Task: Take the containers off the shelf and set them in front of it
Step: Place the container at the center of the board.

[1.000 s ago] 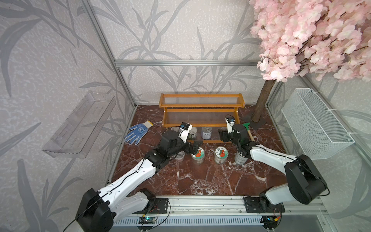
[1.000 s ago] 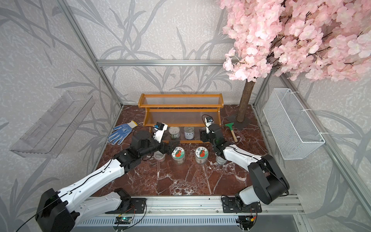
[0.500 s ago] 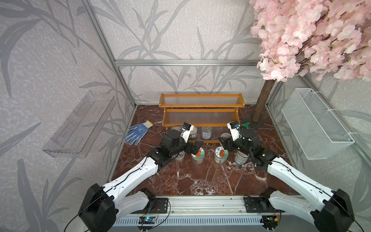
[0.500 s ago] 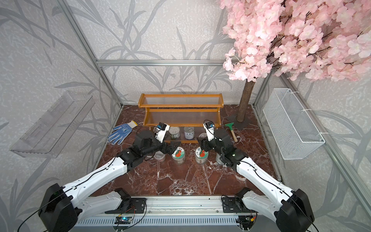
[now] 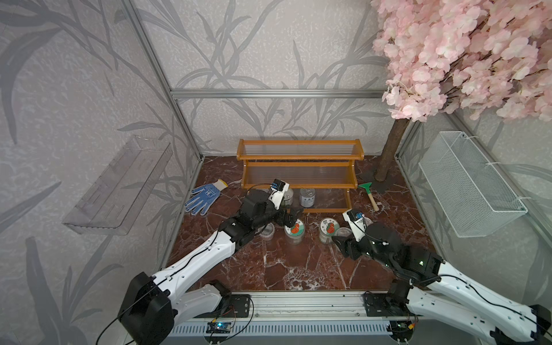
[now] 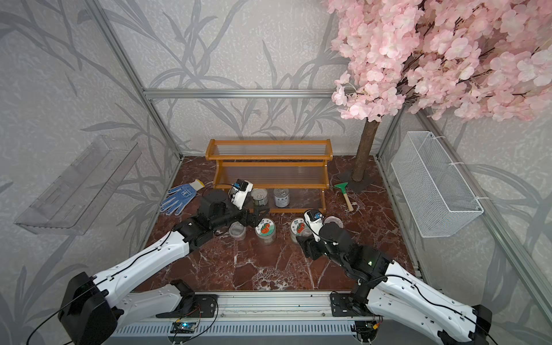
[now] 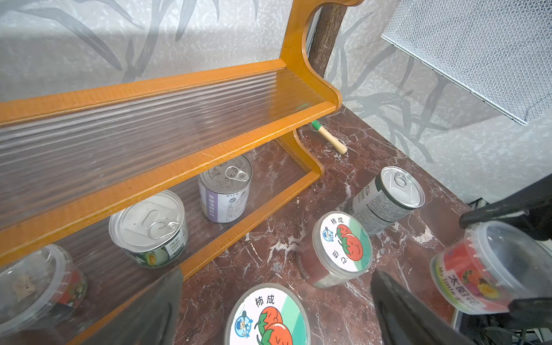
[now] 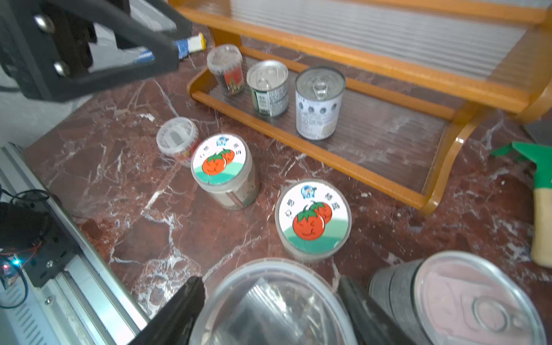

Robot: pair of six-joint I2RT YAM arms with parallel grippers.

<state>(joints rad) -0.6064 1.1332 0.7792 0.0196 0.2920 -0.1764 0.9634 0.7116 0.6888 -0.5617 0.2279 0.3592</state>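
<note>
Three containers stand in a row on the lowest tier of the shelf (image 5: 325, 186): a clear cup (image 8: 224, 64), a short tin (image 8: 268, 86) and a taller tin (image 8: 319, 101), close together but not touching. Four more are in front of the shelf at the marble floor (image 5: 268, 268): the left tomato jar (image 8: 222, 167), the right tomato jar (image 8: 312, 218), a second clear cup (image 8: 176, 139) just beside the left jar, and a grey tin (image 8: 466, 301); a third clear cup (image 8: 268, 310) is held in the air. Left gripper (image 5: 292, 217): fingers spread wide, well above the left tomato jar's lid, no contact visible. Right gripper (image 8: 268, 285): fingers clamped on the third clear cup's sides, higher than the grey tin; its base is clear of the floor.
</note>
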